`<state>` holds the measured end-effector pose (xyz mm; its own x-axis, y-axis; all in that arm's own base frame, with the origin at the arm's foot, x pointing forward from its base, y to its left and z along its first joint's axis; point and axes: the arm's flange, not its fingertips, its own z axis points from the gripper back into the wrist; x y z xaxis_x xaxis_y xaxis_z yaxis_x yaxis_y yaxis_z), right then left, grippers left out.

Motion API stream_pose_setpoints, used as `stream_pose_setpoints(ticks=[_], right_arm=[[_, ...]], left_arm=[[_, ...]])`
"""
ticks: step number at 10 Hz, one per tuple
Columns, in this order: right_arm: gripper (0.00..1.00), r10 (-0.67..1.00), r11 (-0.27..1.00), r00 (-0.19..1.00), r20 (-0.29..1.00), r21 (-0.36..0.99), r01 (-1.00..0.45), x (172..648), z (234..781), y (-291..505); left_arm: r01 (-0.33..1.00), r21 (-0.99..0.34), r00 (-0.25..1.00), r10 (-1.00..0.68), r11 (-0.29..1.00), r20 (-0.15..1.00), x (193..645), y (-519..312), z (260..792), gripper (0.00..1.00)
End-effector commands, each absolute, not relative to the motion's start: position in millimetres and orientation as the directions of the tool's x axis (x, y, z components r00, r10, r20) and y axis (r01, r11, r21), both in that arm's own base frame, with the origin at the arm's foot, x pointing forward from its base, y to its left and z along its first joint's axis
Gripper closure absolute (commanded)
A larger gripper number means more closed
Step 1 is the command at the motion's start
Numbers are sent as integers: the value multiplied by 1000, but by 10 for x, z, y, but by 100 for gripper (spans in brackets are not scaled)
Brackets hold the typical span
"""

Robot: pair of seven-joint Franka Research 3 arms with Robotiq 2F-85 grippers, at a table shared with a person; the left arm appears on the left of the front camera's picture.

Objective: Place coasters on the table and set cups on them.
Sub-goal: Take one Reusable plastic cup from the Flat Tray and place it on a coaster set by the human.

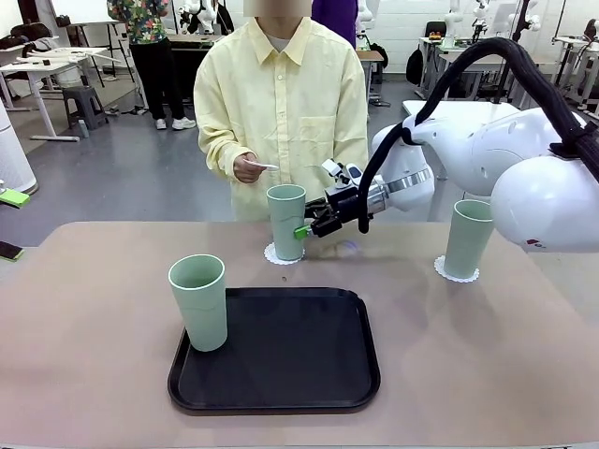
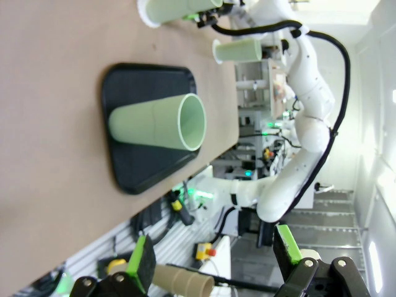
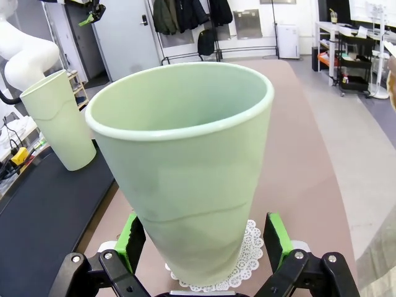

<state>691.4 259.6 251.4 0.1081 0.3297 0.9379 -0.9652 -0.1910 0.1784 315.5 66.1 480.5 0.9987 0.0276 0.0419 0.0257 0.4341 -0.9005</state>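
**Table** point(image 1: 84, 327) with black tray point(image 1: 299, 346) at 6 o'clock. First cup point(image 1: 198, 301) stands upright at the tray's 9 o'clock edge. Second cup point(image 1: 285, 217) is at 12 o'clock, third cup point(image 1: 466, 238) at 2 o'clock. Right gripper point(image 3: 204, 241) straddles the second cup, fingers apart with gaps showing. Left gripper point(image 2: 215, 257) is spread and empty. A coaster point(image 1: 274, 255) lies under the second cup, another coaster point(image 1: 457, 277) under the third.

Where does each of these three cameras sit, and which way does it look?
Front: fixed between the arms, facing across the table at the person; right arm shows.
Left wrist: rolled sideways, looking past the open left gripper at the tray.
Right wrist: looking past the open right gripper at the middle cup on its coaster.
Shared: all three show the tray's cup.
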Motion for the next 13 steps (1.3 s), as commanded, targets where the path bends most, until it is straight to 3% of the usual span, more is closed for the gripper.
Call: stream_pose_setpoints(ticks=[1, 10, 13], right_arm=[[0, 385, -173, 127, 914, 207, -963, 6818, 2562, 2538], [0, 476, -114, 177, 861, 261, -959, 6638, 2629, 2374], [0, 559, -27, 215, 801, 277, -960, 6480, 2813, 2224]], left_arm=[[44, -908, 998, 25, 417, 60, 3157, 664, 4810, 0], [44, -908, 998, 25, 417, 60, 3157, 664, 4810, 0], [44, -908, 998, 25, 417, 60, 3157, 664, 4810, 0]])
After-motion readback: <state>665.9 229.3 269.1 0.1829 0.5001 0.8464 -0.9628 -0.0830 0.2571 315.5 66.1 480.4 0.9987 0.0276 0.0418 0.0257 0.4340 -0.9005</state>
